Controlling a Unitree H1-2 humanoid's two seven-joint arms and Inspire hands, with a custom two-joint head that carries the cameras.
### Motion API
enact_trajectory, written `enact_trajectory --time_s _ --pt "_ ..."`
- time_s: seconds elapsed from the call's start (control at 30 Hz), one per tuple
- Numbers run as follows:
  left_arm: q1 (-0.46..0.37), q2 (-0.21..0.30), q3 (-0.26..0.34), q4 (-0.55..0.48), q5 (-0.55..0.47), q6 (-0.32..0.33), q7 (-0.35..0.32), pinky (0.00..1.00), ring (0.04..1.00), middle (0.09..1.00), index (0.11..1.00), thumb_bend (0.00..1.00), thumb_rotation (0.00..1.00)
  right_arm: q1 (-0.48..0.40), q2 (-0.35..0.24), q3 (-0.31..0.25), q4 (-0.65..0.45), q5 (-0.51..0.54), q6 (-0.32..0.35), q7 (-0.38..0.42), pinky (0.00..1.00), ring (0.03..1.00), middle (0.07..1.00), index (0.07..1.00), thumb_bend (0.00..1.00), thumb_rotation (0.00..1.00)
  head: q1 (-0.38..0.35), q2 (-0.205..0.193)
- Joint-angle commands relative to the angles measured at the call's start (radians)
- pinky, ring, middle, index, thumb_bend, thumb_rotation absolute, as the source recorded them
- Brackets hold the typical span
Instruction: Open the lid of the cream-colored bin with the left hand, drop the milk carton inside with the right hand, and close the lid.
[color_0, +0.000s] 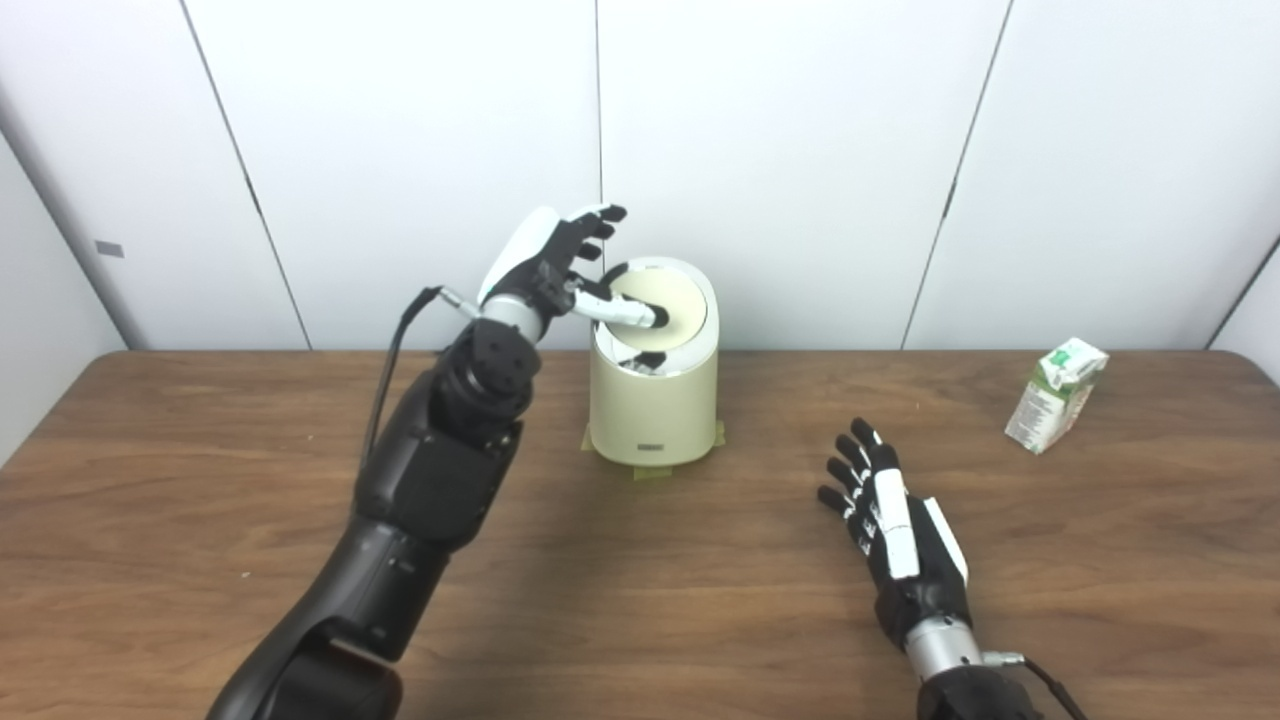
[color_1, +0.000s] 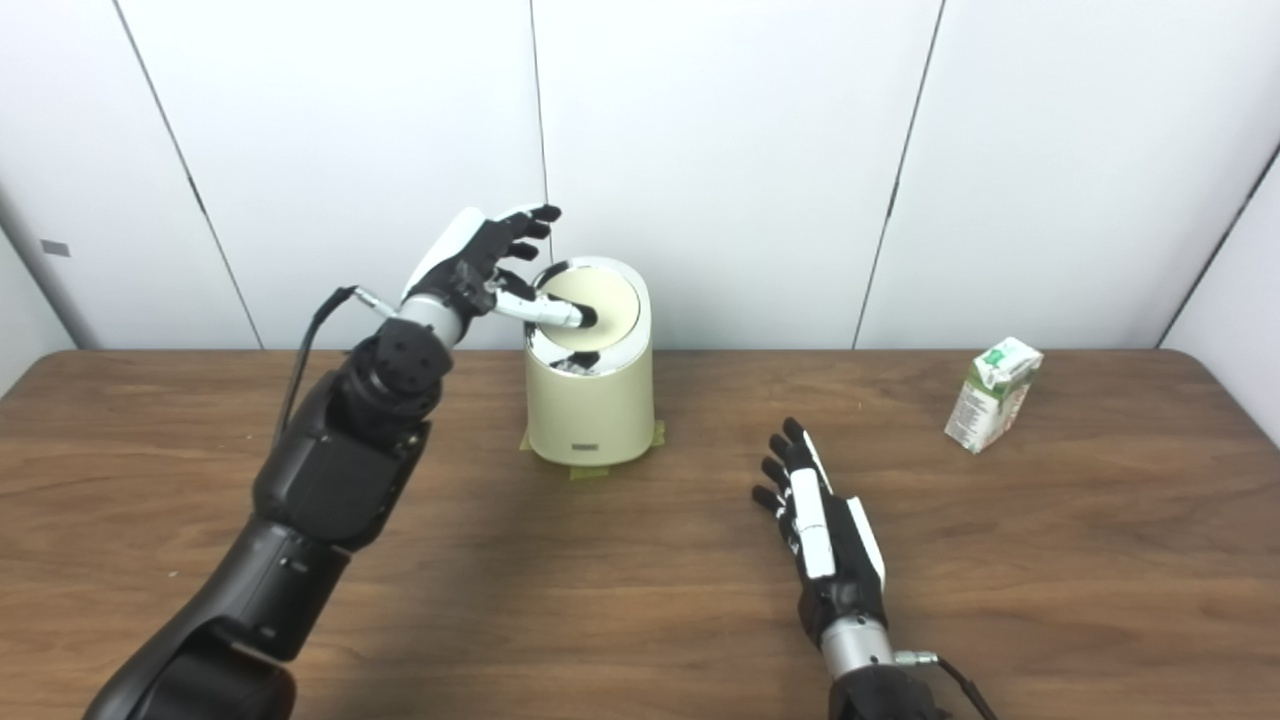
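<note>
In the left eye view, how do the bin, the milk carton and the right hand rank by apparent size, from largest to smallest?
1. The bin.
2. The right hand; it is nearer the camera, which may enlarge it.
3. The milk carton, clearly the smallest, though also farther away.

I can read no text anywhere. The milk carton (color_0: 1055, 394), well off beyond my right hand's fingertips (color_0: 858, 440), carries green print and fine grey lines on its side panel, all too small to make out. The cream-colored bin (color_0: 655, 400), below my left hand's fingers (color_0: 600, 225), has a small dark plate low on its front, its marking blurred.
</note>
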Motion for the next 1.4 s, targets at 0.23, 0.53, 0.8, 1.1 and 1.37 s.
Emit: enact_trajectory --time_s 0.23,0.53,0.8,1.1,1.37 --pt "-0.116 -0.013 -0.041 0.105 0.093 -0.056 0.115 0.76 0.892 0.926 0.898 0.84 0.0 -0.019 0.018 0.011 -0.033 0.009 -0.007 0.009 0.89 0.939 0.948 0.967 0.63 1.0 0.001 0.004" --pt "-0.104 -0.002 -0.067 0.121 0.124 -0.083 0.133 0.75 0.879 0.923 0.89 0.85 0.0 -0.018 0.026 0.007 -0.058 0.03 0.017 0.013 0.9 0.944 0.954 0.972 0.64 1.0 0.006 0.01" --pt "-0.094 0.033 -0.113 0.103 0.167 -0.076 0.101 0.72 0.852 0.897 0.886 0.85 0.0 -0.013 0.028 0.001 -0.084 0.048 0.039 0.01 0.9 0.942 0.953 0.975 0.63 1.0 0.007 0.022" --pt "-0.083 0.086 -0.22 0.082 0.265 -0.089 0.042 0.77 0.839 0.878 0.884 0.94 0.0 -0.01 0.041 -0.019 -0.082 0.077 0.013 0.004 0.88 0.943 0.945 0.994 0.59 1.0 0.006 0.034" --pt "-0.061 0.11 -0.23 0.023 0.289 -0.07 -0.034 0.78 0.853 0.894 0.9 0.9 0.0 -0.013 0.042 -0.03 -0.081 0.1 0.023 0.008 0.89 0.949 0.944 1.0 0.6 1.0 0.012 0.04"
